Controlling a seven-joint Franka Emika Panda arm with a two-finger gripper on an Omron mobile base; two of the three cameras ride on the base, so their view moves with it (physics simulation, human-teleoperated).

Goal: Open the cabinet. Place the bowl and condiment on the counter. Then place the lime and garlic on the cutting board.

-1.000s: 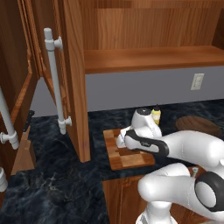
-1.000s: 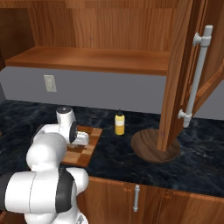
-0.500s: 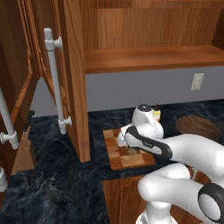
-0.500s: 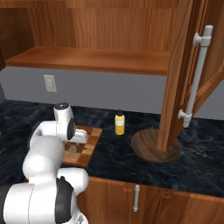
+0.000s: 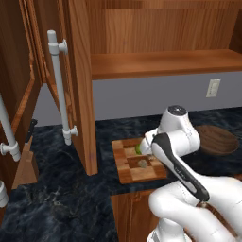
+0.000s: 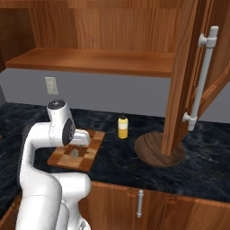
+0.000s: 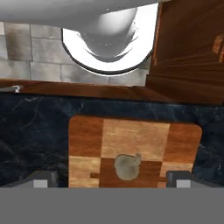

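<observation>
Beige garlic [image 7: 127, 166] lies on the checkered cutting board [image 7: 135, 135]; the claw [image 7: 107, 178] hangs above it, fingers apart.

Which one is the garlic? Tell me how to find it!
Look at the black marbled counter under the open wooden cabinet. On it lies a checkered cutting board, and the garlic sits near its middle, right below the open gripper. It is the little beige bulb with a small stem tip, not the bright green lime beside it.
</observation>
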